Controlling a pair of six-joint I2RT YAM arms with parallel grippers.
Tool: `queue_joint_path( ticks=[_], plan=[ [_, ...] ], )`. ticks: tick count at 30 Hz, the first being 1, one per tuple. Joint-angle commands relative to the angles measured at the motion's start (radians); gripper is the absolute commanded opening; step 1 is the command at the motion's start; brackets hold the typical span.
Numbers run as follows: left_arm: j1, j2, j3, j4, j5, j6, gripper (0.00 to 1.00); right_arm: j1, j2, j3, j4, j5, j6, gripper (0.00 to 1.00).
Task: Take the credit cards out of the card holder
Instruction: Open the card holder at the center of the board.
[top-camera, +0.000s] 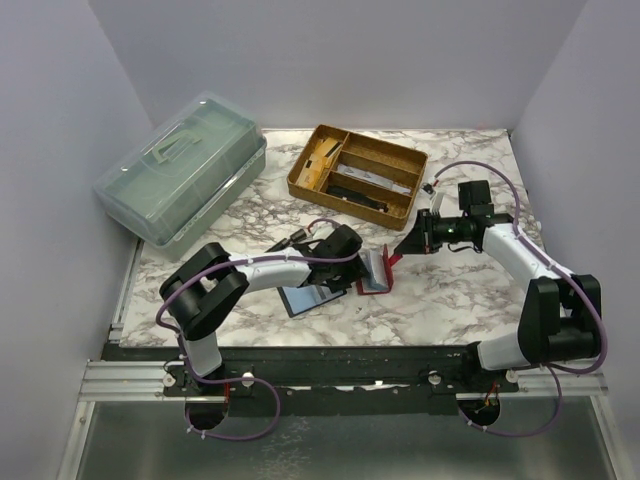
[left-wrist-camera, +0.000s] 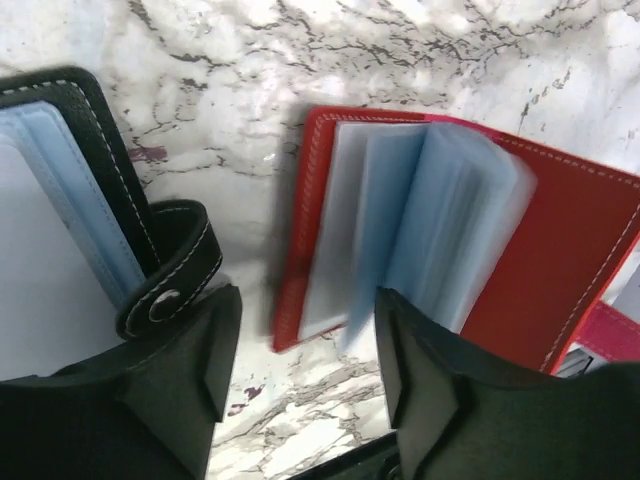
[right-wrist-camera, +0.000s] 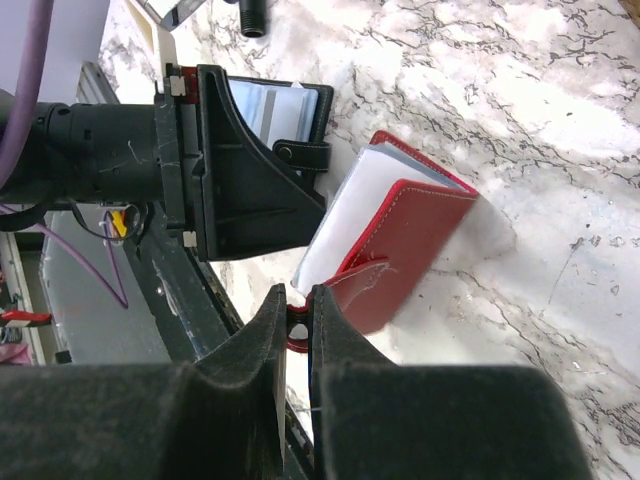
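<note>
Red and stitched, the card holder (left-wrist-camera: 560, 260) lies open on the marble bench (left-wrist-camera: 400, 60) with its clear sleeves fanned up. No credit cards show inside those sleeves. Your left pincer (left-wrist-camera: 305, 320) hangs over the holder's near edge, jaws apart and gripping nothing. Your right pincer (right-wrist-camera: 297, 305) is clamped tight on the holder's strap (right-wrist-camera: 355, 285). A black card holder (left-wrist-camera: 170, 265) lies open just beside the red one, on its left.

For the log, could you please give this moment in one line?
left claw open over red holder | right claw shut on strap
</note>
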Motion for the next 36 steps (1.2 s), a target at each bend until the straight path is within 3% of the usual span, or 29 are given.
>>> queue_joint_path(
  ticks=[1, 6, 12, 14, 18, 26, 31, 36],
  plan=[
    [0.011, 0.004, -0.019, -0.07, -0.043, 0.008, 0.52, 0.003, -0.022, -0.002, 0.012, -0.012, -0.001, 0.0],
    [0.013, -0.005, -0.015, -0.035, -0.023, 0.059, 0.4, 0.003, -0.001, 0.001, -0.009, 0.172, -0.035, 0.0],
    [0.027, -0.003, -0.048, 0.1, 0.053, 0.093, 0.38, 0.003, 0.074, 0.055, -0.076, 0.271, -0.105, 0.01],
    [0.031, -0.006, -0.047, 0.126, 0.065, 0.104, 0.38, 0.003, 0.089, 0.091, -0.109, 0.301, -0.142, 0.15],
    [0.04, -0.013, -0.057, 0.199, 0.116, 0.127, 0.38, 0.018, 0.065, 0.125, -0.152, 0.196, -0.21, 0.34],
    [0.044, 0.023, -0.022, 0.266, 0.191, 0.155, 0.38, 0.049, 0.021, 0.097, -0.081, 0.577, -0.182, 0.39],
    [0.045, 0.049, 0.016, 0.295, 0.24, 0.161, 0.38, 0.049, -0.051, 0.12, -0.092, 0.483, -0.195, 0.49],
    [0.045, 0.054, 0.032, 0.323, 0.27, 0.154, 0.38, 0.049, -0.105, 0.143, -0.104, 0.356, -0.19, 0.5]
  ],
)
